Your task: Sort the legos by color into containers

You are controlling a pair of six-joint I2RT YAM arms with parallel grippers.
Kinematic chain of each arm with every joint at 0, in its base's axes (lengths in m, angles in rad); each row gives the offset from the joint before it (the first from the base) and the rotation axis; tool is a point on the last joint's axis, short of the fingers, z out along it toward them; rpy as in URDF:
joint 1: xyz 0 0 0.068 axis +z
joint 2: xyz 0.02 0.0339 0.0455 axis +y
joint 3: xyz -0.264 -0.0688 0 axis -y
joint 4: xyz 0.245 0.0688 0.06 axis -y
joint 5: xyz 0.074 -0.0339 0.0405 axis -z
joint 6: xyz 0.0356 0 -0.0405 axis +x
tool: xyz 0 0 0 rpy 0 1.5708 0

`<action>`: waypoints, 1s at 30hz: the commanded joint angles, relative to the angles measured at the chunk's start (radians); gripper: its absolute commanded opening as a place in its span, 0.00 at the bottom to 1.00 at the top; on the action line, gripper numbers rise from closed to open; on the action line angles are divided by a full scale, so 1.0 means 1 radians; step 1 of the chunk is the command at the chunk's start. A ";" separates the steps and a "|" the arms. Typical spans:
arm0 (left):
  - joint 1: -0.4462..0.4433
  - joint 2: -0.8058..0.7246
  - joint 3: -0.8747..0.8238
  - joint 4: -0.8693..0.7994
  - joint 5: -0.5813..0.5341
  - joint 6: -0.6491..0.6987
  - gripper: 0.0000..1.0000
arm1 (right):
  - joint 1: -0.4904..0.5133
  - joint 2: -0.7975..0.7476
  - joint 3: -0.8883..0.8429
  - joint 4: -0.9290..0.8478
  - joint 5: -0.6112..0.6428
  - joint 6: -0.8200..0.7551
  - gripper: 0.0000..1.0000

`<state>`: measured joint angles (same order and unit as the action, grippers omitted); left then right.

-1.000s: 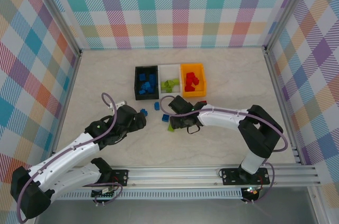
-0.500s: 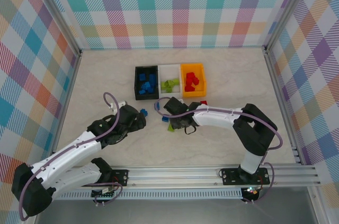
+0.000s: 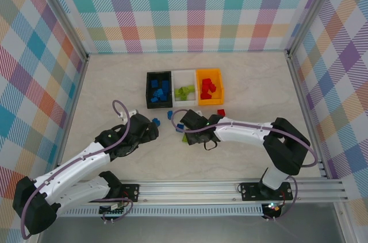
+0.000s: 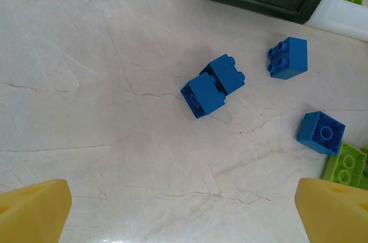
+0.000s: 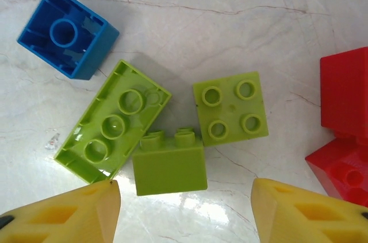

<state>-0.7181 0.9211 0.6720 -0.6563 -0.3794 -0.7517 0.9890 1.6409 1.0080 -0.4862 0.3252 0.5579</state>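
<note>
Right gripper (image 5: pixel 184 203) hangs spread open over the desk (image 5: pixel 230 24), nothing held. A lime lego (image 5: pixel 169 165) sits at its 12 o'clock, between the fingertips. The long lime brick (image 5: pixel 112 131) slants 7-to-1 beside it. Right arm's nearer.

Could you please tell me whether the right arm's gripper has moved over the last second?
Yes. In the top view, the right gripper has drawn slightly back toward the bottom of the frame, farther from the white rectangular plastic bin, after briefly edging left.

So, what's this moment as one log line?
left gripper open over blue legos | right gripper open over green legos | bins partly filled
</note>
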 commanded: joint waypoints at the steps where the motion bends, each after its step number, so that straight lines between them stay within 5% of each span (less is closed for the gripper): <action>1: -0.004 0.003 0.017 -0.032 -0.013 0.003 1.00 | 0.007 0.009 0.003 -0.006 -0.019 0.031 0.62; 19: -0.004 0.005 0.009 -0.037 -0.026 0.006 1.00 | -0.010 0.129 0.041 0.065 -0.048 0.032 0.57; 30: -0.003 0.021 0.012 -0.026 -0.010 0.007 1.00 | -0.024 0.129 0.027 0.058 -0.035 0.030 0.34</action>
<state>-0.7181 0.9417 0.6720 -0.6640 -0.3843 -0.7517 0.9688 1.7599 1.0321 -0.4267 0.2802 0.5850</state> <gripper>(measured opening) 0.999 0.359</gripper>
